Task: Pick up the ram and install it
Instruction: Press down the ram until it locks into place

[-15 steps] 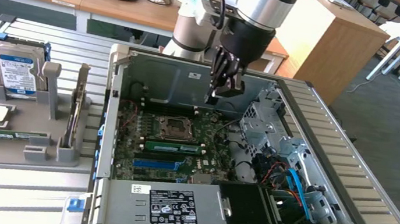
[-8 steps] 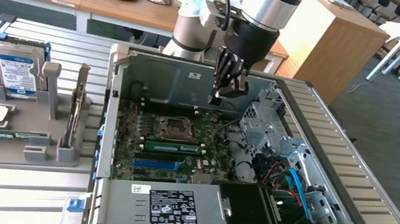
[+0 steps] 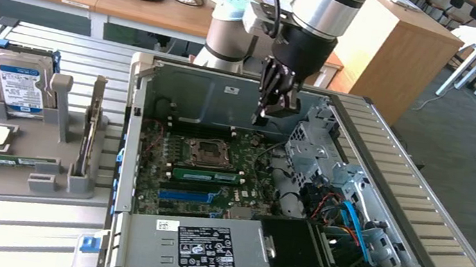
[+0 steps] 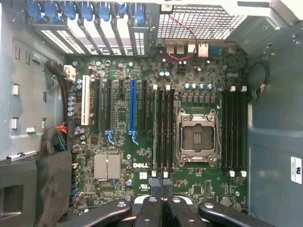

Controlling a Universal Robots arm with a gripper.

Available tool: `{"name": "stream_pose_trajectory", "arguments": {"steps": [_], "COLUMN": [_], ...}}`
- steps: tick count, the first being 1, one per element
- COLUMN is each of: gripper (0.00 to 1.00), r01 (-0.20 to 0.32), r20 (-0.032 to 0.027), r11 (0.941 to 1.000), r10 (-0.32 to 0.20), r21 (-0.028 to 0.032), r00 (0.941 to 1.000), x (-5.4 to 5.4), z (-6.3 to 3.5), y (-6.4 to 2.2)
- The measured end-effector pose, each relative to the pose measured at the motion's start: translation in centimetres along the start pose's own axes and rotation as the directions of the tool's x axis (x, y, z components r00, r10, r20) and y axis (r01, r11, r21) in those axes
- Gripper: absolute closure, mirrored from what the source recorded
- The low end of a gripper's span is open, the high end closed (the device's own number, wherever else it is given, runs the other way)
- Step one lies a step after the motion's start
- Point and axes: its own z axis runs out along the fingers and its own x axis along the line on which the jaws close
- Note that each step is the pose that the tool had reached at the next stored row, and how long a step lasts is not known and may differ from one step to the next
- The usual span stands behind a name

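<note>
Currently, you have: gripper (image 3: 264,116), fingers (image 4: 154,208) pressed together on nothing, hanging over the open computer case (image 3: 224,96). Ram (image 3: 204,174): seated upright in a motherboard (image 4: 199,71) slot beside the CPU socket (image 3: 205,150), below the fingertips and apart from them. Second green stick (image 3: 10,159): flat on the grey tray (image 3: 15,188), near the hard drive (image 3: 16,85).

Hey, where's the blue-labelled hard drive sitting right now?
In the exterior view, the hard drive stands upright at the far end of the grey holder, on the exterior view's left, outside the open computer case.
</note>
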Motion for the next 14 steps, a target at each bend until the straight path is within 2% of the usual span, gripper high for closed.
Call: {"name": "stream_pose_trajectory", "arguments": {"steps": [7,14], "gripper": [0.9,0.9], "r01": [0.0,0.0], "r20": [0.0001,-0.0001], "r11": [1.0,1.0], "r10": [0.0,0.0], "r21": [0.0,0.0], "r00": [1.0,1.0], "x": [0.0,0.0], "z": [-0.03,-0.03], "y": [-0.68,-0.73]}}
